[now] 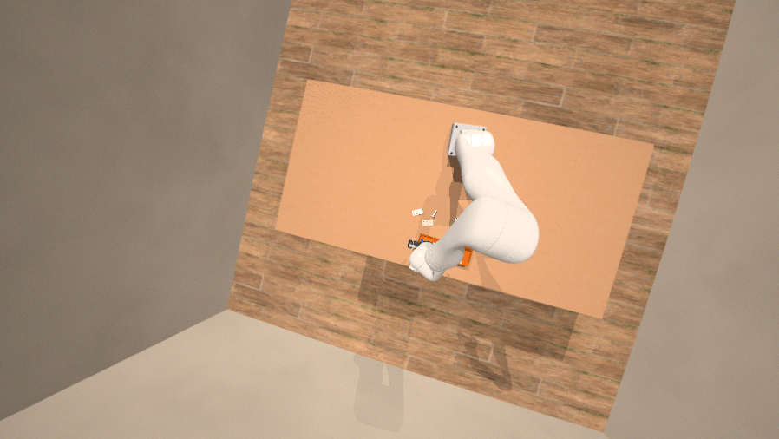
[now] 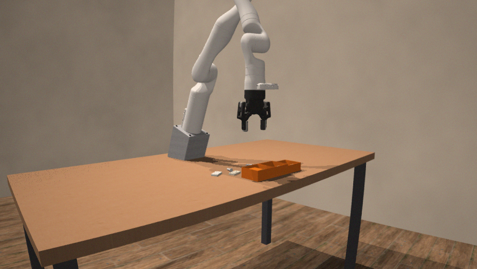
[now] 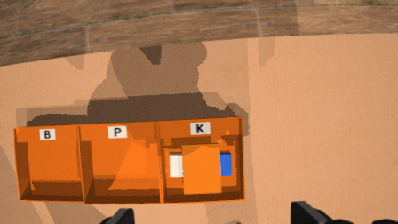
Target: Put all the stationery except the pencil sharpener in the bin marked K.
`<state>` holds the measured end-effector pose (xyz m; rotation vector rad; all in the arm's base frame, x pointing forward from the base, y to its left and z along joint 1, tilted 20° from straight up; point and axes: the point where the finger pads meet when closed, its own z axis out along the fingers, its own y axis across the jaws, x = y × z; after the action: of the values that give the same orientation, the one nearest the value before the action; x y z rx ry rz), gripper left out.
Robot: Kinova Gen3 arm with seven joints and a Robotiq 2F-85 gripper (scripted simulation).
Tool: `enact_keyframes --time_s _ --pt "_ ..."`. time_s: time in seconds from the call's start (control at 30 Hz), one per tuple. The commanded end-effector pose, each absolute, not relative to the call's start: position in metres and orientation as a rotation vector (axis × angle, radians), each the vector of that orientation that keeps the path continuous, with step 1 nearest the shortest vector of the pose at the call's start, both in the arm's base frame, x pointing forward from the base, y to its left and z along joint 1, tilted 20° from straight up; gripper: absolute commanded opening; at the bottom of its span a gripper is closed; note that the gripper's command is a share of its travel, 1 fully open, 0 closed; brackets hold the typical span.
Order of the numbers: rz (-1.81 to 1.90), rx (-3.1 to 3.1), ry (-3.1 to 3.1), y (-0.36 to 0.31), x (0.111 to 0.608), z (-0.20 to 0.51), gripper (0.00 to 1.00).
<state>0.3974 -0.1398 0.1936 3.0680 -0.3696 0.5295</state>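
An orange tray of three bins (image 3: 129,162) marked B, P and K lies near the table's front edge; it also shows in the side view (image 2: 271,169). In bin K (image 3: 202,164) an orange flat pad (image 3: 202,169) lies on top of a white and blue block (image 3: 226,164). Bins B (image 3: 49,162) and P (image 3: 120,162) look empty. My gripper (image 2: 253,125) hangs well above the tray, open and empty; its fingertips show at the bottom of the wrist view (image 3: 213,219). In the overhead view the arm hides most of the tray (image 1: 466,256).
Several small white and grey things lie on the table beside the tray: two flat white pieces (image 2: 216,173) (image 2: 235,172), a small one (image 2: 229,169) and one at the tray's far side (image 2: 248,164). The arm's base block (image 2: 187,146) stands behind them.
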Motion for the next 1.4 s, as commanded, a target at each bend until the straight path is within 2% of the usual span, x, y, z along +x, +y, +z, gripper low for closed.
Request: enact_keyframes --time_s 0.0,0.23,1.37 --pt "0.550 3.068 -0.363 -0.136 0.397 0.211 1.00" --pt "0.550 3.067 -0.364 -0.135 0.388 0.237 1.00" --pt "0.552 3.068 -0.358 -0.134 0.388 0.235 1.00"
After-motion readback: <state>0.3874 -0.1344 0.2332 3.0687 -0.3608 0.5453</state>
